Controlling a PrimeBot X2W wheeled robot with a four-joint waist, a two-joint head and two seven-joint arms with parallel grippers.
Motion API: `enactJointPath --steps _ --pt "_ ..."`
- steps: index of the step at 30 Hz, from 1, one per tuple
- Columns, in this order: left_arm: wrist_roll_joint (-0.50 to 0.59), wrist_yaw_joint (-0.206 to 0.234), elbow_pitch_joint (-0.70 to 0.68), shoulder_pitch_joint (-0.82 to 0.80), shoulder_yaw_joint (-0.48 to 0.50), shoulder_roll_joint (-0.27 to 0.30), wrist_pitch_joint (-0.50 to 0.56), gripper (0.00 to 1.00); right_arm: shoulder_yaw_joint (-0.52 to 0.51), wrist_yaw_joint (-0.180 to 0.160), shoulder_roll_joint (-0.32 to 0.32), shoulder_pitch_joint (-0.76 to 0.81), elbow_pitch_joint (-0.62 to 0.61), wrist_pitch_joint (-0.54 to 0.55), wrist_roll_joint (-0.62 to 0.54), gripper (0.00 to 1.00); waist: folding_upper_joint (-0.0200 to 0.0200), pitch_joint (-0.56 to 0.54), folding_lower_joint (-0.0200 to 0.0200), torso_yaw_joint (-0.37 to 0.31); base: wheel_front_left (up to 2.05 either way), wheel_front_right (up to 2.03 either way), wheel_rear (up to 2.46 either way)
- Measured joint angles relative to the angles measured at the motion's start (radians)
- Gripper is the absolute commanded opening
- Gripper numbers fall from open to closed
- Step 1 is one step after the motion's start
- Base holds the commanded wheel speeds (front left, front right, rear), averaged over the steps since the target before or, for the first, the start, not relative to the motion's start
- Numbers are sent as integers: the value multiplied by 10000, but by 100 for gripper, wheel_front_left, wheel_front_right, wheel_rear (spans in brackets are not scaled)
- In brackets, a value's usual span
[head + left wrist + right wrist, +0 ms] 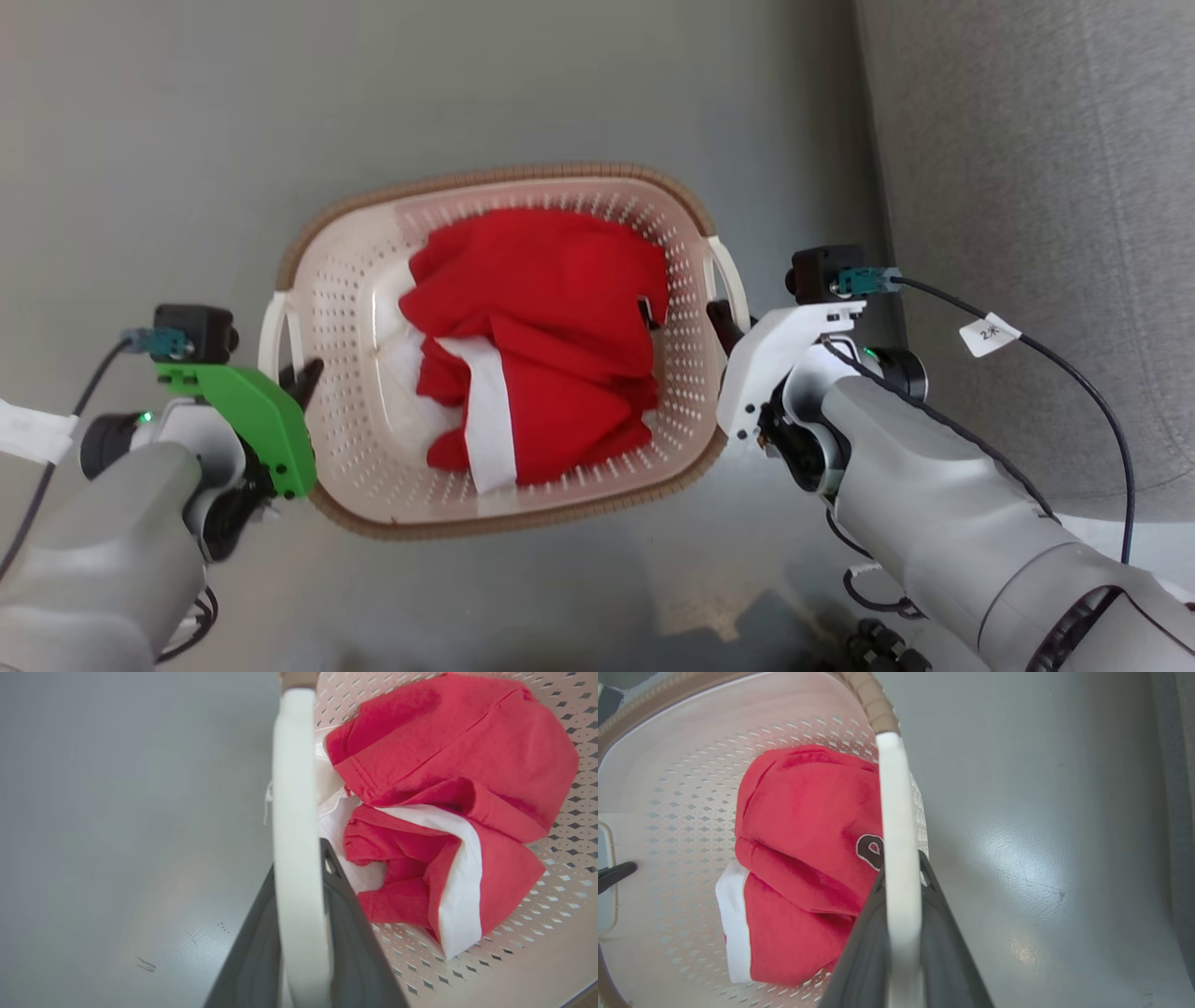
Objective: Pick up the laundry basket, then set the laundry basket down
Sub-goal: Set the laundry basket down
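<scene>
A two-armed robot has hold of the laundry basket (pixel 485 177), which sits in the middle of the head view on a plain grey floor (pixel 187 140), one short end pointing to 9 o'clock and the other to 3 o'clock. A crumpled red garment (pixel 551 327) with a white band lies inside, and a grey upholstered surface (pixel 1027 187) fills the 2 o'clock corner.

The left gripper (pixel 303 378), coming in from 8 o'clock, meets the white left handle (pixel 274 327). The right gripper (pixel 724 322), reaching from 4 o'clock, meets the right handle (pixel 733 271).

Seen from the left wrist, the left gripper (pixel 301 858) has a dark finger on each side of the handle loop (pixel 294 788), the jaws drawn in against it. The right wrist view shows the same: the right gripper (pixel 901 863) clamps its own loop (pixel 896 802), which runs up toward 12 o'clock to the brown rim.

With both handles gripped, the set-down appears to be the step in hand. Whether the base is clear of the floor cannot be told from these views. The next move likely calls for both arms to finish lowering together and level, so that the load does not tip or slide along the smooth loops, before both grippers open to let it go.
</scene>
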Motion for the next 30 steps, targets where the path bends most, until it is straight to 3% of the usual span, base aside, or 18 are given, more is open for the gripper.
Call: enactJointPath --steps 13,30 --pt "21 0 -261 -558 10 215 -838 0 153 -255 -10 -403 -217 -943 73 0 0 1153 0 50 0 0 0" --pt "410 0 -339 -1196 2 527 -1538 0 211 -428 -23 -1011 -562 -1338 165 0 0 2416 1 89 0 0 0"
